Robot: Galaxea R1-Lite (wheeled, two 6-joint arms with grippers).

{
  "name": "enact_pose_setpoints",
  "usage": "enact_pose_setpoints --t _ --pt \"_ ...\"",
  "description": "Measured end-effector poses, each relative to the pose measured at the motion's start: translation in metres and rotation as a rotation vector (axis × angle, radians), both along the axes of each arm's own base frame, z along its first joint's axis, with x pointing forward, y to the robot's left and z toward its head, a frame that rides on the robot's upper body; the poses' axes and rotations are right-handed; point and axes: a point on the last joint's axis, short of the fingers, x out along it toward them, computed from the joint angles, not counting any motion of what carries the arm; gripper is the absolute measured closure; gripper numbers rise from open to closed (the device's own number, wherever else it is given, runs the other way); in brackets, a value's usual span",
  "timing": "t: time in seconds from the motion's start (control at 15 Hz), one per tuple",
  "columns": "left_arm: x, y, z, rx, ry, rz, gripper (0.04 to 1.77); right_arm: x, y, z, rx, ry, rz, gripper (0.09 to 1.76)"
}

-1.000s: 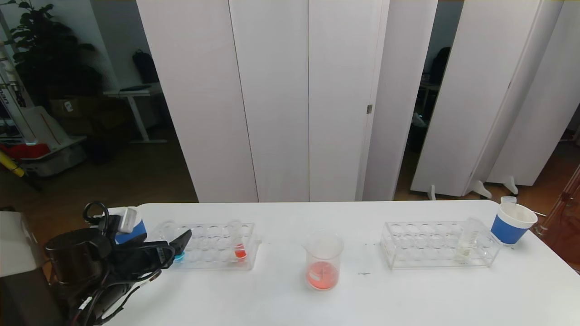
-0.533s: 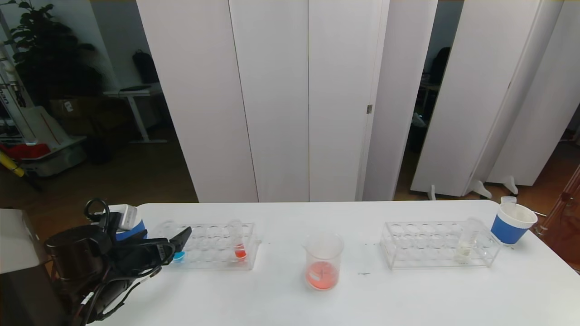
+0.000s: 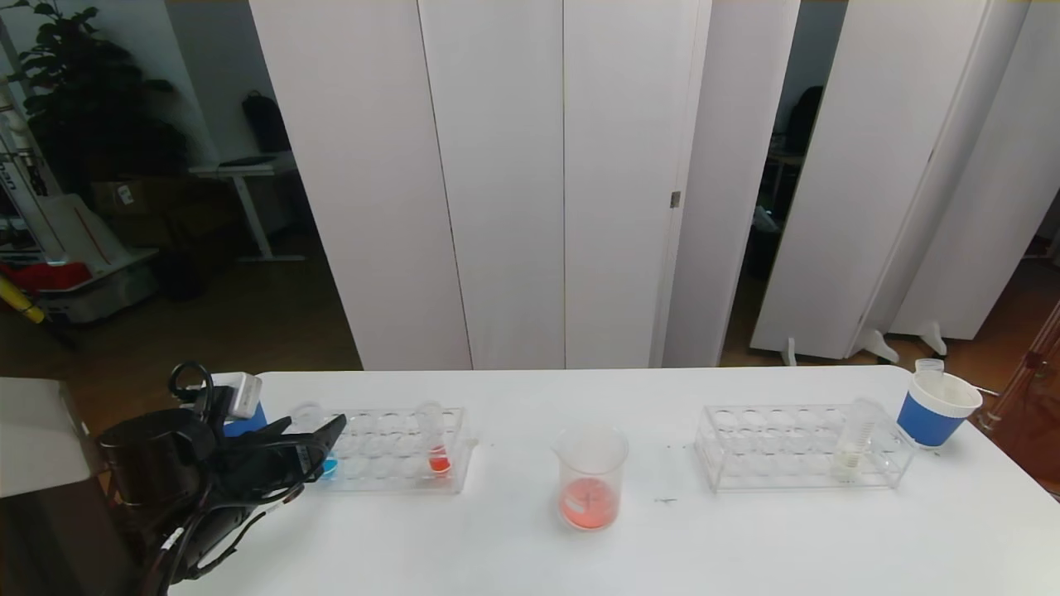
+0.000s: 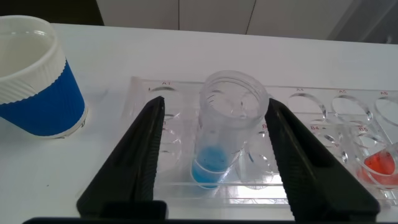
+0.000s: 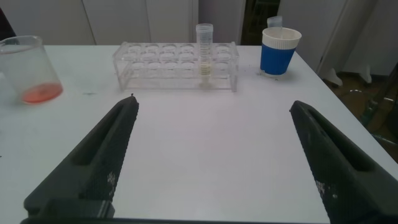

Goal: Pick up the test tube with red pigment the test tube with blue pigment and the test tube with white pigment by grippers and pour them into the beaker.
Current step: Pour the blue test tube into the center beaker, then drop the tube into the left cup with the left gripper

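Blue tube (image 4: 226, 127) upright in the left rack (image 3: 389, 451), lower left of head frame, between left gripper (image 4: 214, 158) jaws, nearer the right-hand one; jaws apart, not yet touching. Beaker (image 3: 590, 478) mid-frame. Right gripper (image 5: 214, 155) jaws wide apart, idle

beaker (image 3: 589, 478) mid-table (image 3: 745, 538), left rack (image 3: 389, 451) holding blue tube (image 3: 319, 443) and red tube (image 3: 432, 443), cup (image 3: 244, 414) behind, right rack (image 3: 799, 447) holding white tube (image 3: 853, 447), cup (image 3: 936, 407) at its right
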Motion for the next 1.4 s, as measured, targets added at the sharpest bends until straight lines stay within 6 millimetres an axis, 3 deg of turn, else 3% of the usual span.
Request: enact_pose_setpoints --t 0.07,0.13,0.2,0.27,0.4,1.13,1.4 --pt "0.0 -0.001 -0.001 -0.001 0.001 -0.005 1.2 0.0 0.0 0.0 0.0 0.0 0.0 0.1" --pt "0.001 -0.001 -0.001 -0.001 0.002 -0.01 1.39 0.0 0.0 0.0 0.0 0.0 0.0 0.1" --pt "0.001 -0.003 -0.001 -0.001 0.002 -0.017 1.4 0.0 0.0 0.0 0.0 0.0 0.0 0.1" --pt "0.002 -0.004 -0.001 0.001 -0.001 -0.031 1.12 0.0 0.0 0.0 0.0 0.0 0.0 0.1" --pt "0.003 -0.006 -0.001 0.01 -0.005 -0.038 1.24 0.0 0.0 0.0 0.0 0.0 0.0 0.1" --pt "0.004 -0.008 0.001 0.011 -0.011 -0.048 1.23 0.0 0.0 0.0 0.0 0.0 0.0 0.1" --pt "0.001 -0.009 0.012 0.017 -0.05 -0.051 1.23 0.0 0.0 0.0 0.0 0.0 0.0 0.1"
